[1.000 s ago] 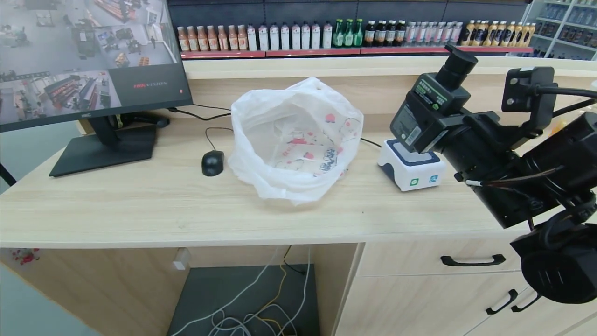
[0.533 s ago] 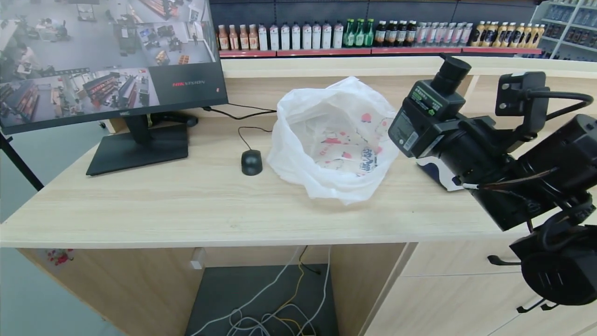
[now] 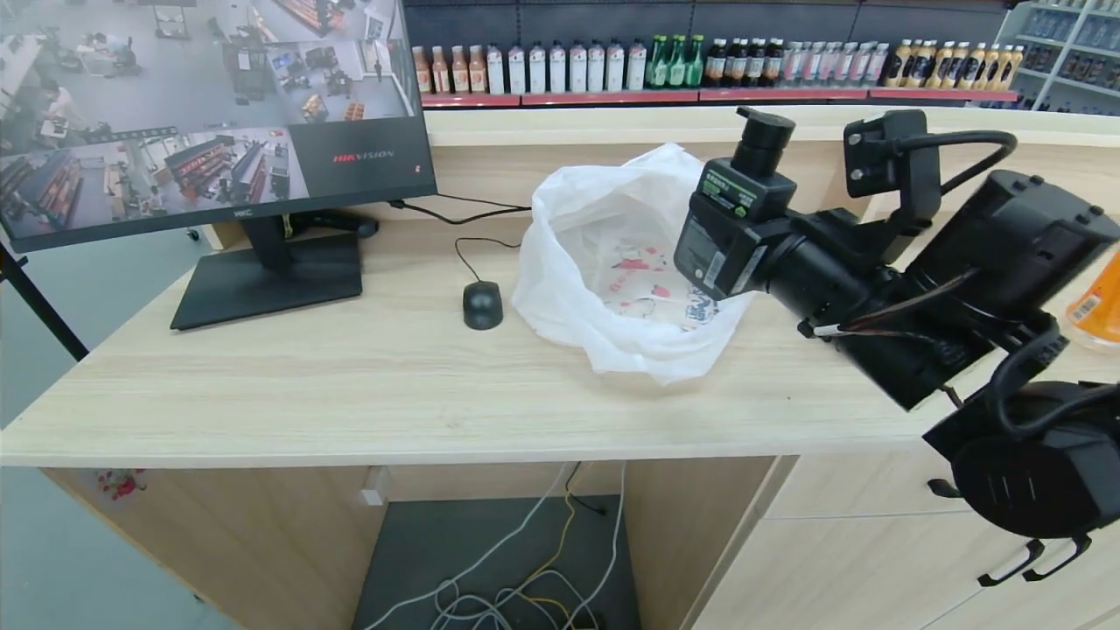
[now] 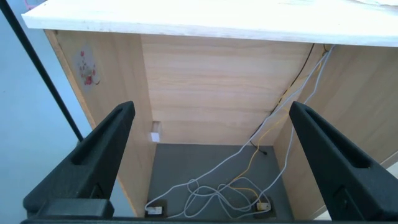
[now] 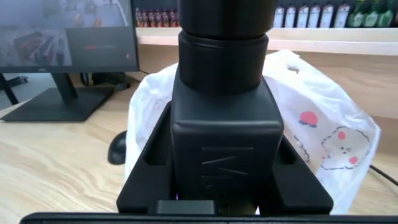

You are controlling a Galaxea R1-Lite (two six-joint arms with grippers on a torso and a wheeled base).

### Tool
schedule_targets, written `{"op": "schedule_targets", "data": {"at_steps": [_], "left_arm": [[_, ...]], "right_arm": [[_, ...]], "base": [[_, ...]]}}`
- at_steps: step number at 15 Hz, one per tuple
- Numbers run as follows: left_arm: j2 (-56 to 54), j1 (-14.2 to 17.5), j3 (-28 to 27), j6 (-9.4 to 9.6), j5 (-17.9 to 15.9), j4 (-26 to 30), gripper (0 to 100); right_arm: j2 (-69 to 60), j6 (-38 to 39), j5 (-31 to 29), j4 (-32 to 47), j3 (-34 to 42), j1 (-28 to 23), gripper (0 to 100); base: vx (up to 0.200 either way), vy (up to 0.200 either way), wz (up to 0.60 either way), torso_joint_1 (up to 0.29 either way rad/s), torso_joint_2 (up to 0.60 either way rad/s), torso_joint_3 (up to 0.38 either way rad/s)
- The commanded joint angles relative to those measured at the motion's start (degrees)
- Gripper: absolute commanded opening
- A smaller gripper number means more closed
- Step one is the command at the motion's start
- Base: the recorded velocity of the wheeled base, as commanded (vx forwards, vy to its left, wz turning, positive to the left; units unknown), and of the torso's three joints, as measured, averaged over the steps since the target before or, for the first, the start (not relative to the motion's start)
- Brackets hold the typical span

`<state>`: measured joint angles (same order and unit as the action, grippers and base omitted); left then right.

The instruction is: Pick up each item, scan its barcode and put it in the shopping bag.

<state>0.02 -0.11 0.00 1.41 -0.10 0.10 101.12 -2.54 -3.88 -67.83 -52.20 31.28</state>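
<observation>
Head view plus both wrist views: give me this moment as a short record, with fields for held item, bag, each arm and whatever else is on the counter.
Held item: black bottle
Right arm: right gripper, jaws shut on the bottle
Position: bottle over the right side of the shopping bag
Bag: white, open, standing on the counter
Left arm: left gripper, jaws open, empty, low, facing under the counter
Also on counter: monitor, mouse, orange item at far right

Black bottle (image 3: 737,223) with a green label and a white barcode patch, white shopping bag (image 3: 595,254) printed with red and pink motifs and dark lettering, pale wood-grain counter (image 3: 350,385), black mouse (image 3: 482,304), black monitor stand (image 3: 271,280) — orange packet (image 3: 1099,302), red shelf strip (image 3: 612,98).
</observation>
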Motion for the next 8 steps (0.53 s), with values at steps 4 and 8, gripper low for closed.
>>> {"op": "schedule_targets", "data": {"at_steps": [4, 8], "left_arm": [[0.0, 0.0, 0.0, -0.01, 0.1, 0.0, 100], [0.0, 0.0, 0.0, -0.01, 0.1, 0.0, 100]], "right_arm": [[8.4, 0.1, 0.4, 11.6, -19.3, 2.8, 0], [17.8, 0.0, 0.3, 13.9, -33.6, 2.0, 0]], "base": [[0.0, 0.0, 0.0, 0.0, 0.0, 0.0], [0.0, 0.0, 0.0, 0.0, 0.0, 0.0]]}}
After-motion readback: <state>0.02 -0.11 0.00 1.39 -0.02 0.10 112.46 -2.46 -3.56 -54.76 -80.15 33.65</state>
